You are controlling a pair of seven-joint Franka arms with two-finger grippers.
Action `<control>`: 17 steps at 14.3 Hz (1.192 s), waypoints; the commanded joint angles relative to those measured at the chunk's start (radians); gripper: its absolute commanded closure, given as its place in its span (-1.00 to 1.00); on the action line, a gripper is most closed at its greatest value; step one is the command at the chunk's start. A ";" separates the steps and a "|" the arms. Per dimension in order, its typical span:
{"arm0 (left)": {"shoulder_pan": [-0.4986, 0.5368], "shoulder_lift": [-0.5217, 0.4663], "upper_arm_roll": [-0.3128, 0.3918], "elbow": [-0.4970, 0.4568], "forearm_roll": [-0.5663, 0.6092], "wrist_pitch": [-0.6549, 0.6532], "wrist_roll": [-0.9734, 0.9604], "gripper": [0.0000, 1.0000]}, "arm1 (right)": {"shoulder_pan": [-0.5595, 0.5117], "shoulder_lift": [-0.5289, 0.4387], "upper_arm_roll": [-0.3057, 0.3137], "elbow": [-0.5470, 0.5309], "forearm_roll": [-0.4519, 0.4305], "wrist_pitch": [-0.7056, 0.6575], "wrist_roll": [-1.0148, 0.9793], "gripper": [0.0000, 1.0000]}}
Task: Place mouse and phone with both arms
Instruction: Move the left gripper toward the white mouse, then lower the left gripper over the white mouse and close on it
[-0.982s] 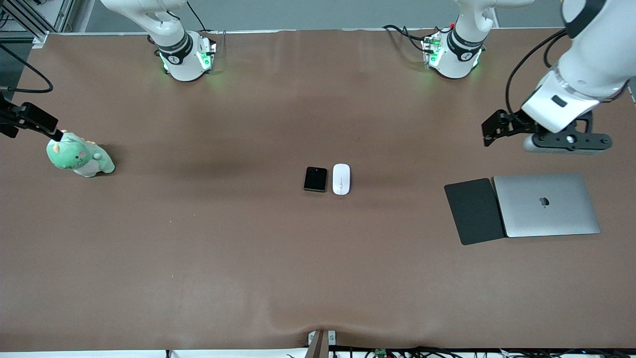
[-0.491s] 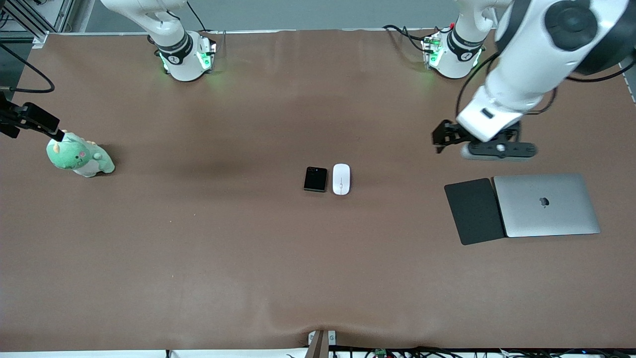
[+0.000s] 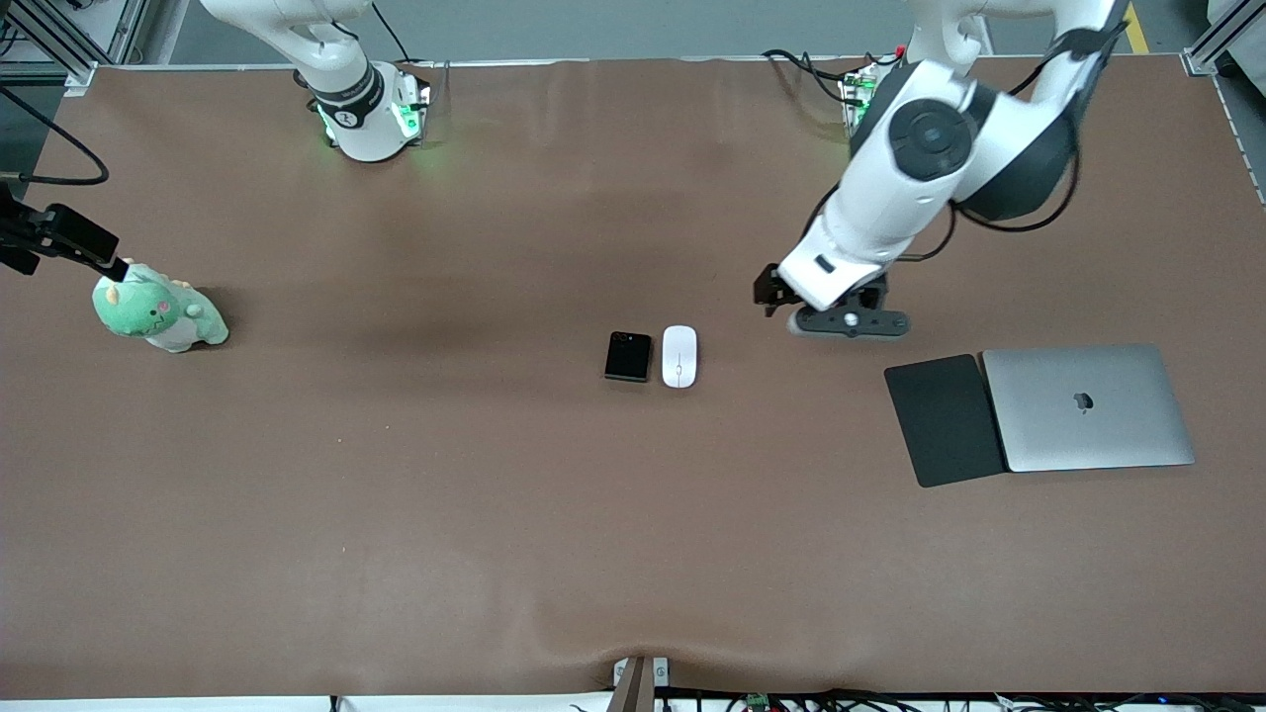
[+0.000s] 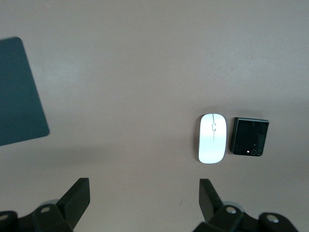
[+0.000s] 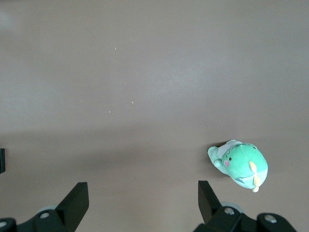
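The white mouse (image 3: 679, 356) and the small black phone (image 3: 628, 356) lie side by side, almost touching, in the middle of the table. Both show in the left wrist view, the mouse (image 4: 212, 138) and the phone (image 4: 248, 137). My left gripper (image 3: 781, 295) is open and empty in the air over bare table, between the mouse and the black mouse pad (image 3: 945, 419); its fingers stand wide apart in its own view (image 4: 143, 198). My right gripper (image 3: 67, 259) waits open and empty (image 5: 143, 198) at the right arm's end of the table, beside a green plush toy (image 3: 158, 313).
A closed silver laptop (image 3: 1086, 407) lies against the mouse pad at the left arm's end of the table. The pad's corner shows in the left wrist view (image 4: 19, 92). The plush toy shows in the right wrist view (image 5: 240, 164).
My left arm has swung from above the laptop's end toward the table's middle, closer to the mouse. The right arm, mouse and phone have not moved.
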 commanded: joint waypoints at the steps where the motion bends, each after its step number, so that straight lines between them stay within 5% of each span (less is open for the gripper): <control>1: -0.065 0.096 0.000 0.005 0.093 0.079 -0.149 -1.00 | 0.004 -0.003 0.000 -0.001 -0.001 -0.003 0.015 -1.00; 9: -0.153 0.278 0.000 0.010 0.163 0.207 -0.315 -1.00 | 0.002 -0.001 0.000 -0.001 0.001 -0.005 0.013 -1.00; 13: -0.188 0.375 0.000 0.025 0.349 0.279 -0.452 -1.00 | 0.004 -0.002 0.000 -0.001 0.001 -0.003 0.013 -1.00; 17: -0.199 0.470 0.000 0.114 0.384 0.287 -0.467 -1.00 | 0.005 -0.001 0.000 -0.001 0.001 -0.003 0.013 -1.00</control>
